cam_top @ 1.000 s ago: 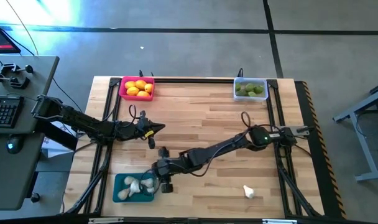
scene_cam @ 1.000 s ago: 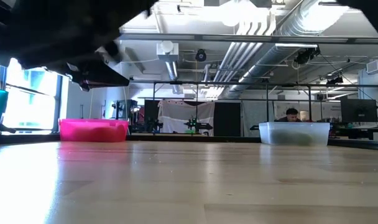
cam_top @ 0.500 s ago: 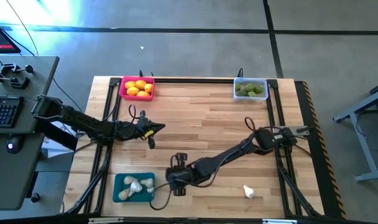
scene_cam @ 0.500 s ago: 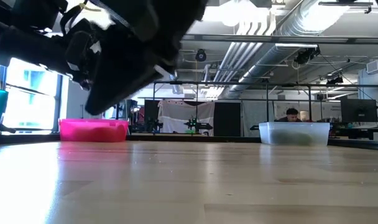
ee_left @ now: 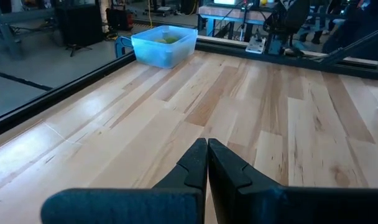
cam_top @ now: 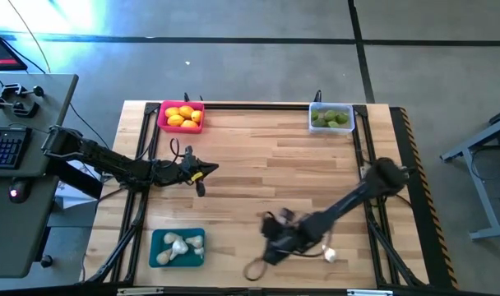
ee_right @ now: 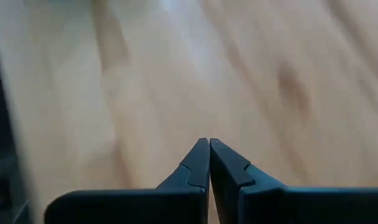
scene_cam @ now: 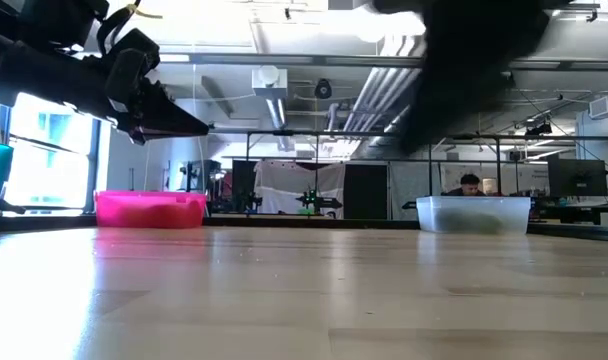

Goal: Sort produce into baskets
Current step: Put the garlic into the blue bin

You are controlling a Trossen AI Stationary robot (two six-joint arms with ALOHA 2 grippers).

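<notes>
A teal basket [cam_top: 158, 240] near the front left holds several white garlic bulbs [cam_top: 181, 244]. One loose garlic bulb [cam_top: 328, 254] lies on the table near the front right. A pink basket [cam_top: 163, 117] at the far left holds yellow-orange fruits [cam_top: 184, 116]. A clear basket [cam_top: 331, 128] at the far right holds green fruits [cam_top: 331, 117]. My right gripper [cam_top: 270, 251] is shut and empty above the table, left of the loose bulb. My left gripper [cam_top: 202, 178] is shut and empty, held still left of the table's middle.
Black rails [cam_top: 258, 104] frame the wooden table. A loose cable loop [cam_top: 255, 270] hangs by my right gripper at the near edge. The pink basket [scene_cam: 149, 209] and the clear basket [scene_cam: 474, 214] also show in the low view. A desk with a keyboard [cam_top: 5, 148] stands left of the table.
My right gripper has moved from above the teal basket toward the table's right edge, along the near side, toward the loose garlic bulb.
</notes>
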